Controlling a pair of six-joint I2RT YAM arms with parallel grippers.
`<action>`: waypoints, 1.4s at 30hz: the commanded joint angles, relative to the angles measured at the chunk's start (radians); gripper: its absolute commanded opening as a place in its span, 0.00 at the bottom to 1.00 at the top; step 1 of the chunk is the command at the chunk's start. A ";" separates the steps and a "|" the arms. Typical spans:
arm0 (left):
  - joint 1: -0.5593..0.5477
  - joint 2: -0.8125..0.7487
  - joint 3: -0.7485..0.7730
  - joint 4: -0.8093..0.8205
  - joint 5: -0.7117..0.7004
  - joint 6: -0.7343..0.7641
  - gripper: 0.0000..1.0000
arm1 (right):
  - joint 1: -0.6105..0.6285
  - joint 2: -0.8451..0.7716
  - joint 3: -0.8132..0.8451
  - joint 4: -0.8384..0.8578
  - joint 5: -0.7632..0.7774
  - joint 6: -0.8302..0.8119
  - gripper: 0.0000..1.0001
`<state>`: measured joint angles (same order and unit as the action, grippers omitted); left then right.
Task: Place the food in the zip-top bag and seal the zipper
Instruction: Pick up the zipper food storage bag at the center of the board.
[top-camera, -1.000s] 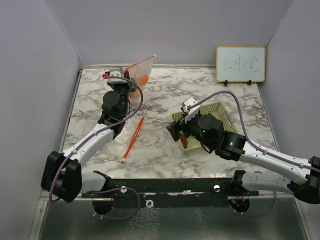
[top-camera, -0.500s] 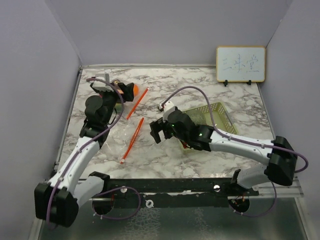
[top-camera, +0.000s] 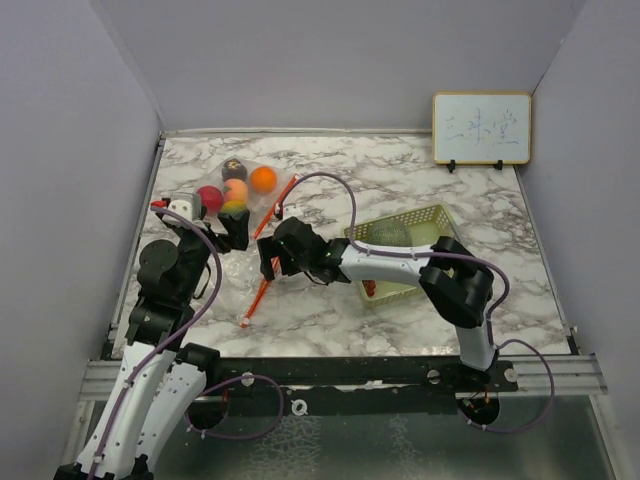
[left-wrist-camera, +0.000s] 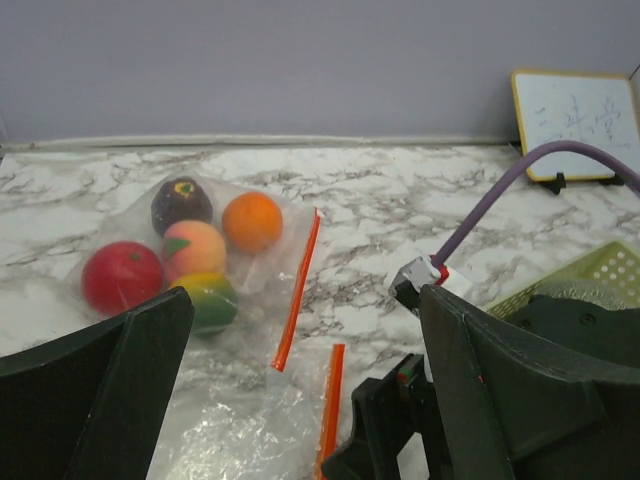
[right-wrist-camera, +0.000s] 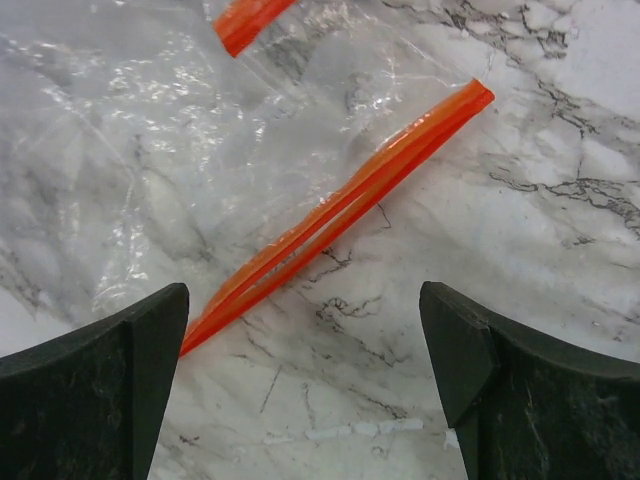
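Top view, room: a white marble-pattern table (top-camera: 500, 215) boxed in by plain lavender walls, with a small whiteboard (top-camera: 481, 128) propped at the right rear
Top view, bag: a clear bag (top-camera: 252, 198) lies flat at the left rear, holding an apple (top-camera: 210, 199), dark fruit (top-camera: 234, 170), orange (top-camera: 263, 179) and peach (top-camera: 235, 189); its orange zipper (top-camera: 276, 205) runs down its right edge
Top view, basket: a pale green basket (top-camera: 445, 222) right of centre holds the melon (top-camera: 388, 232) and, at its near corner, red grapes (top-camera: 370, 290)
Top view, strip: a second orange strip (top-camera: 262, 288) lies nearer the arms, apart from the zipper
Top view, in the way: the right arm stretches leftward past the basket's near-left side, hiding part of it, with a purple cable arching above; the right gripper (top-camera: 270, 252) hangs over the strip's far half
Top view, left gripper (top-camera: 222, 230): just on the near side of the bag
Left wrist view: fingers spread wide with nothing between them; beyond, the bagged fruit sits clustered with a green-yellow fruit (left-wrist-camera: 208, 298) nearest; whether the zipper is sealed cannot be told; the right arm's black wrist fills the lower right, in front of the basket
Right wrist view: fingers spread wide and empty above the strip, which lies slantwise on crinkled clear film and bare marble
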<state>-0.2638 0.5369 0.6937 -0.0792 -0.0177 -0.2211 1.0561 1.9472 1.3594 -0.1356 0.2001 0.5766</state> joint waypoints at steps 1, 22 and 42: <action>-0.001 -0.016 -0.017 -0.084 0.051 0.050 0.98 | -0.027 0.094 0.064 0.028 0.009 0.112 0.97; -0.002 -0.064 -0.070 -0.097 0.180 0.062 0.92 | -0.054 0.240 0.119 0.141 0.037 0.151 0.14; -0.002 -0.058 -0.168 0.046 0.626 -0.113 0.68 | -0.053 -0.367 -0.180 0.160 0.191 0.055 0.02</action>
<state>-0.2638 0.4755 0.5571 -0.1421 0.4648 -0.2485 1.0061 1.6367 1.2018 0.0090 0.3740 0.6537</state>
